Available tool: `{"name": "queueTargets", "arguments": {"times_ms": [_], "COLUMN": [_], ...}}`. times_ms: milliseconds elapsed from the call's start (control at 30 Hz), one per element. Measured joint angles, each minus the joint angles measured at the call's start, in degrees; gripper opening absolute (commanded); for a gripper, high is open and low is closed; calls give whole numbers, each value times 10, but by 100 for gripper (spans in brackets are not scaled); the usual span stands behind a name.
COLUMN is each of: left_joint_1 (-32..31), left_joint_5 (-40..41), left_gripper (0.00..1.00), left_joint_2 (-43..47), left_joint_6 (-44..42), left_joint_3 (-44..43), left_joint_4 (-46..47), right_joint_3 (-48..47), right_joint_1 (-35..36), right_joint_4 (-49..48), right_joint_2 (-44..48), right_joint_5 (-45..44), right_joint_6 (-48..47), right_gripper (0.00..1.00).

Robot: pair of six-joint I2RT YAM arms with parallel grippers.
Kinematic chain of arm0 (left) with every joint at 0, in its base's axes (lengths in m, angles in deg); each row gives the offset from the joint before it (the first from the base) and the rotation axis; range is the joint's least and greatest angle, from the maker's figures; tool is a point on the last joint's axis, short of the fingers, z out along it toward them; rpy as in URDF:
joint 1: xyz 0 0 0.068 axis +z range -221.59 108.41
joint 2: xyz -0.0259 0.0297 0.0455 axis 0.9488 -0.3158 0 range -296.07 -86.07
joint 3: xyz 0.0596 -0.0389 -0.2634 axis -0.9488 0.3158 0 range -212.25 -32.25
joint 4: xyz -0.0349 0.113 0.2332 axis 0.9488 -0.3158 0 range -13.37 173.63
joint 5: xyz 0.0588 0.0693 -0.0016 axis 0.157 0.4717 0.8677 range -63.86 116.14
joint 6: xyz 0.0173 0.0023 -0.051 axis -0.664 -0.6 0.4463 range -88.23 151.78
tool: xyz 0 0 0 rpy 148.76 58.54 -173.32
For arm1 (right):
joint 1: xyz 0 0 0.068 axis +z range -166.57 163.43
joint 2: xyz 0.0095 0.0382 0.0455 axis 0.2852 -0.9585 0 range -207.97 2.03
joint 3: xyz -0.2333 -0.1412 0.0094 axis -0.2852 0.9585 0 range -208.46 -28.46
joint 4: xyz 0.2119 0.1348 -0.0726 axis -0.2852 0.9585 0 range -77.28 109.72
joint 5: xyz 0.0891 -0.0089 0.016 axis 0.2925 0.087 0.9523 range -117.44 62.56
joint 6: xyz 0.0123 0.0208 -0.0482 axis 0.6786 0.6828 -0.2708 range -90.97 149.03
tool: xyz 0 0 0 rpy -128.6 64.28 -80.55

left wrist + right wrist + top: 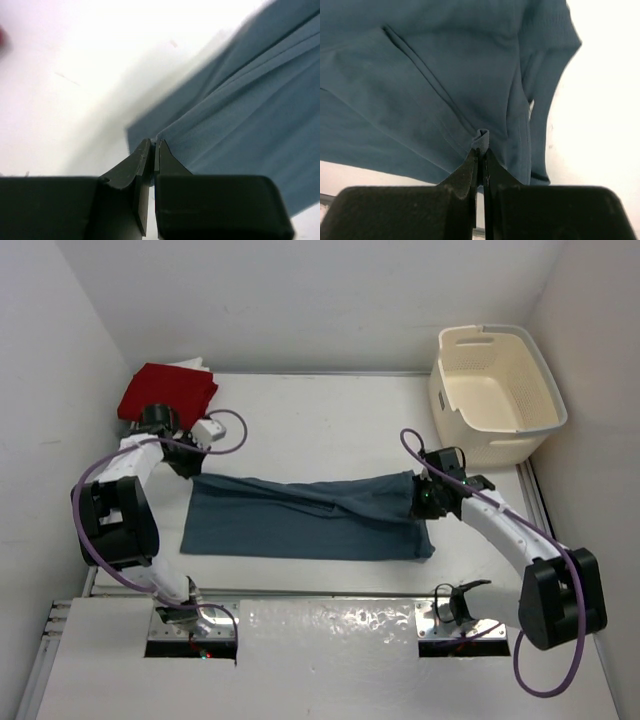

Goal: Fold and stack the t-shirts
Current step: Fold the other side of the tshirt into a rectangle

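nearest the arm bases, the slate blue-grey cloth t-shirt (300,525) lies spread across the middle of the white table (320,430), its near edge flat and its far edge gathered into long creases between the two arms. the left gripper (154,146) is closed tight on the left far corner of this shirt, with the cloth edge running right into its tips. the right gripper (481,150) is likewise pressed shut, and a small pinch of blue fabric stands up between its tips, close to a sleeve. judged from this, the blue shirt is partway through a fold: both far corners are taken up but not yet brought over, so the fold is not made and the shirt is not stacked.

farther back, in the far left corner, the bright red cloth t-shirt (165,392) sits as a compact folded square, which looks finished. a sliver of white cloth (192,364) shows at its far edge, probably the third shirt underneath, though that is not certain. the cream plastic laundry basket (470,440) stands at the far right with no cloth visible in it.
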Motion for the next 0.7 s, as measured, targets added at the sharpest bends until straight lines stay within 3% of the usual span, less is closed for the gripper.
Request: {"name": "queueTargets", "arguments": {"times_ms": [200, 467, 700], "left_joint_1": [0, -10, -42], "left_joint_5": [-25, -21, 9], "left_gripper": [0, 0, 0], "left_joint_2": [-37, -55, -117], "left_joint_6": [61, 74, 95], "left_joint_3": [-111, -103, -154], "left_joint_4": [0, 25, 61], "right_joint_3": [-109, -149, -261], "right_joint_1": [0, -10, -51], "right_joint_4": [14, 12, 16], "right_joint_2": [-50, -86, -148], "right_joint_5": [-3, -7, -17], "right_joint_6": [-29, -59, -84], "right_gripper": [0, 0, 0]}}
